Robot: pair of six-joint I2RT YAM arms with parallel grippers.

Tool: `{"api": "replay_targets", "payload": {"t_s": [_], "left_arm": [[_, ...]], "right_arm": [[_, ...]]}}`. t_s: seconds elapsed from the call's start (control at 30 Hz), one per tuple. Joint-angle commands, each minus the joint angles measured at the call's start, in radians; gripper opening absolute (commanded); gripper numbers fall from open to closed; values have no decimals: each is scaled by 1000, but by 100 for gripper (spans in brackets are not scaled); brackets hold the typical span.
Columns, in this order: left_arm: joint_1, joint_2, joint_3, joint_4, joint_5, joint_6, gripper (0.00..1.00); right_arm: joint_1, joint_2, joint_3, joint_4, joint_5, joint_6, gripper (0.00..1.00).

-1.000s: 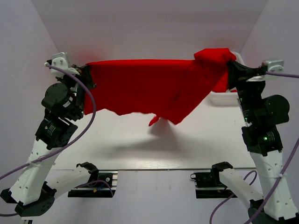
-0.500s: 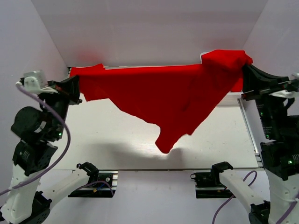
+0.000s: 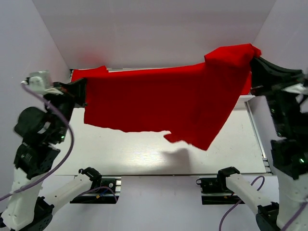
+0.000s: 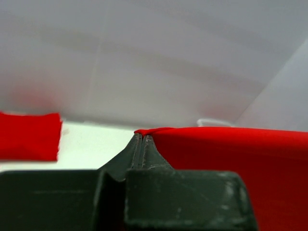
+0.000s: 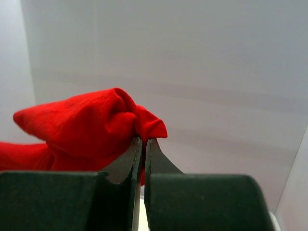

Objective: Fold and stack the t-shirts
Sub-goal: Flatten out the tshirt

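Note:
A bright red t-shirt (image 3: pixel 163 103) hangs stretched in the air between my two grippers, its lower edge dangling above the table (image 3: pixel 125 154). My left gripper (image 3: pixel 85 91) is shut on the shirt's left corner, and only a thin red edge (image 4: pixel 226 159) shows at the pinched tips (image 4: pixel 143 136). At the upper right, my right gripper (image 3: pixel 253 61) is shut on a bunched corner of the same shirt (image 5: pixel 86 127), with fabric puffing out above the fingertips (image 5: pixel 143 140). A second red t-shirt (image 3: pixel 89 73) lies folded flat at the table's back left corner (image 4: pixel 29 135).
White walls enclose the table at the back and on both sides. A white basket rim (image 3: pixel 243 99) peeks out at the back right behind the hanging shirt. Both arm bases (image 3: pixel 96 183) are bolted at the near edge.
Both arms spread apart and rose, pulling the shirt taut. Its hanging point, which dipped in the middle half a second ago, has swung right and the lower edge has levelled.

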Motion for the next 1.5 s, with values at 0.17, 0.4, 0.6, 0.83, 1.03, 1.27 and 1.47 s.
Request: {"api": "replay_targets", "payload": {"t_s": [0.17, 0.4, 0.6, 0.83, 1.03, 1.27, 1.47], "left_arm": [[16, 219, -259, 54, -227, -89, 0], [123, 608, -367, 95, -260, -195, 0], [251, 1109, -99, 100, -171, -143, 58], [344, 1257, 192, 28, -13, -51, 100], [364, 1070, 74, -129, -2, -164, 100], [364, 733, -398, -69, 136, -311, 100], [364, 608, -645, -5, 196, -397, 95]], "right_arm": [[-15, 285, -235, 222, 191, -4, 0], [-32, 722, -343, 367, 173, 75, 0], [-44, 1214, 62, 140, 171, 107, 38], [-37, 1263, 196, 37, 103, 104, 90], [-32, 990, 6, -41, 53, 150, 90], [-32, 634, -476, -10, 15, 280, 90], [-32, 347, -724, -76, 12, 352, 90]]}}
